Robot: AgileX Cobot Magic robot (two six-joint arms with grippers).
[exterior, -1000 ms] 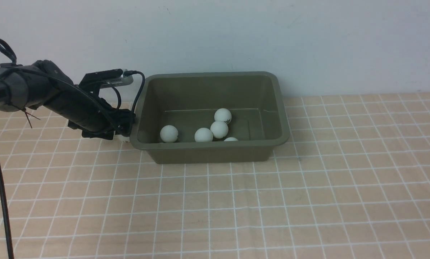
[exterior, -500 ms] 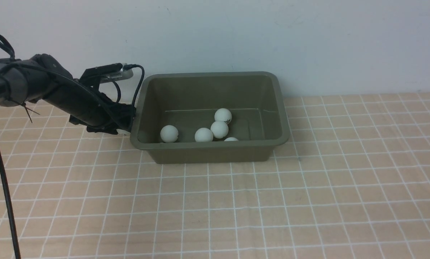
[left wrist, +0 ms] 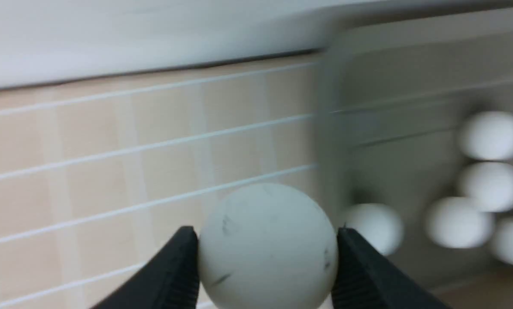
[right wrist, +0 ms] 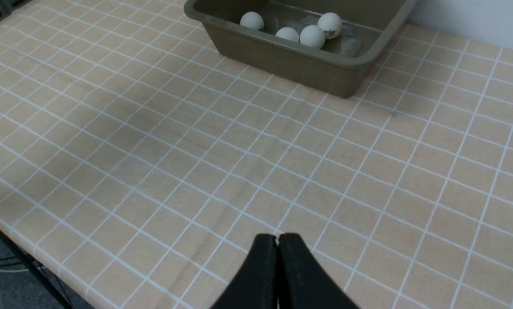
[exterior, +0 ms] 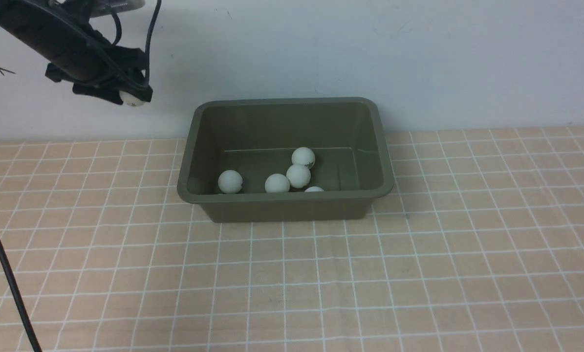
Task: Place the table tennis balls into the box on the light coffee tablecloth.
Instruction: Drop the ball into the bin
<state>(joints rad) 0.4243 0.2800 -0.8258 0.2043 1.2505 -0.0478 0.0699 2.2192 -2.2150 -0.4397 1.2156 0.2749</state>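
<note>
Across the counter the light coffee tablecloth [exterior: 419,274] lies flat, its white grid bare of balls wherever the front and right wrist views reach. Against the back wall sits the box [exterior: 284,205], olive-green and open-topped, with five table tennis balls [exterior: 298,176] resting on its floor; one of them only peeks above the near rim. High up and to the left of the box, the left tool [exterior: 134,99] grips a sixth ball [left wrist: 267,246], its two black fingers pressed against opposite sides, as the left wrist view shows close up. The right tool [right wrist: 277,240] hangs high over the near part of the cloth, fingers pressed together with nothing between them.

Judging from this, the carry to the box is under way but the ball is not yet above the opening. Letting go too early would drop it on the cloth outside the left wall, where a light ball would bounce and roll off. From this height, even a release over the box could see it bounce out again, so lowering first seems wise
</note>
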